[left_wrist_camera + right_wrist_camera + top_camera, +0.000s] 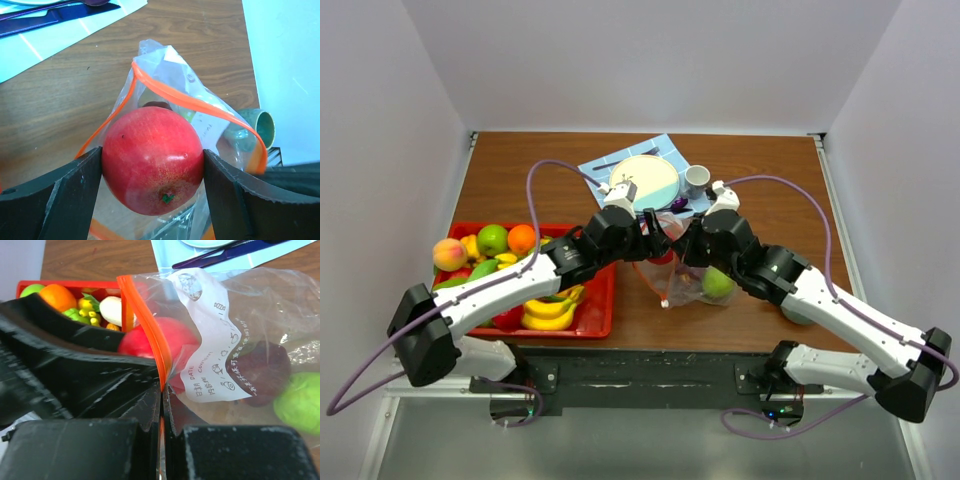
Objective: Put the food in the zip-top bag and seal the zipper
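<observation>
My left gripper (153, 165) is shut on a glossy red apple (152, 159) and holds it at the open mouth of the clear zip-top bag (200, 112). The bag's orange-red zipper strip (175, 92) arcs open beyond the apple. My right gripper (162, 390) is shut on that zipper strip (145, 315) and holds the mouth up. Inside the bag lie a green apple (300, 402) and a dark red fruit (265, 372). From above, both grippers meet over the bag (685, 285), left gripper (655, 232), right gripper (692, 240). The slider tab is visible.
A red tray (600, 305) at the left holds more food: peach (448, 254), green apple (492, 239), orange (521, 237), bananas (548, 312). Behind the bag lie a blue napkin (665, 150) with a plate (642, 180) and a cup (696, 180).
</observation>
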Controlling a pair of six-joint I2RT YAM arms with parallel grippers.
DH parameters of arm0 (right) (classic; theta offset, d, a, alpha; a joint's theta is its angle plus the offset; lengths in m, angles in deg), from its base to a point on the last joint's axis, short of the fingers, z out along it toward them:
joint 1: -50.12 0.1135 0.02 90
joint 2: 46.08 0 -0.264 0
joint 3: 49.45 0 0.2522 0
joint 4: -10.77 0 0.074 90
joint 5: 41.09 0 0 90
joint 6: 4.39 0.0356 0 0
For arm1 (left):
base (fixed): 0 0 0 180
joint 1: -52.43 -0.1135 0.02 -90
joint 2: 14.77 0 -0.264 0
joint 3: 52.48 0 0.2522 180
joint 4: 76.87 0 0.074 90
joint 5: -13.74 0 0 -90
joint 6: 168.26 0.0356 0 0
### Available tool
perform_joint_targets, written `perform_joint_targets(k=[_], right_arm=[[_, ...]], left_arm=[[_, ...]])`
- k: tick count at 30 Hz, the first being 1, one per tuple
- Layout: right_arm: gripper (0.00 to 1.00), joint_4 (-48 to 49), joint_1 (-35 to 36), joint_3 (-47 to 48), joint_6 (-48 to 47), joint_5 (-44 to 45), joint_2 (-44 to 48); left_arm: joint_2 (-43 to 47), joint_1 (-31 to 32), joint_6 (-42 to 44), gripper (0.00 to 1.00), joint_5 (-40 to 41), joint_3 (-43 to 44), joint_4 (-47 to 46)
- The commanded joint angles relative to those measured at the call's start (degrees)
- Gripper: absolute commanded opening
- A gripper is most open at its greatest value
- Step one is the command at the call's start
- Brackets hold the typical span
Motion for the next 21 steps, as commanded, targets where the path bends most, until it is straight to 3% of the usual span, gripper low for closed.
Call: perform_joint_targets(k=[1,4,6,7,12,15,20,21], right_arm=[[0.00,1.03,0.32,2.74,1.30,0.65,1.22],[0.00,0.76,0.41,2.48,1.04,0.82,1.22],[0.00,0.76,0.41,2.21,0.86,1.17,1.14],[0.00,0.85,0.32,2.04,0.77,1.52,1.22],[0.00,1.90,0.32,1.95,0.25,1.18,0.35],[0.00,1.99,0.32,2.04,-0.28,1.09,0.26],[0.00,2.69,0.32,1.95,-1.07,1.18,-0.36],[0.00,2.87,0.32,1.86,-1.07,0.83,-0.53]], left_arm=[[-1.84,0.39,0.62,0.72,0.04,5.96,-4.15],[-2.45,0.39,1.76,0.84,-0.22,8.86,-1.62],[-2.89,0.39,2.03,0.98,-0.05,10.26,1.20],[-3.07,0.39,2.12,1.00,-0.05,10.18,2.86],[-2.28,0.39,1.50,1.00,-0.40,9.04,5.60],[-0.27,0.39,0.19,1.00,3.37,10.09,11.73],[6.06,0.22,-11.57,1.00,17.57,9.74,30.53],[7.55,-0.13,-14.81,1.00,19.88,10.09,39.01]])
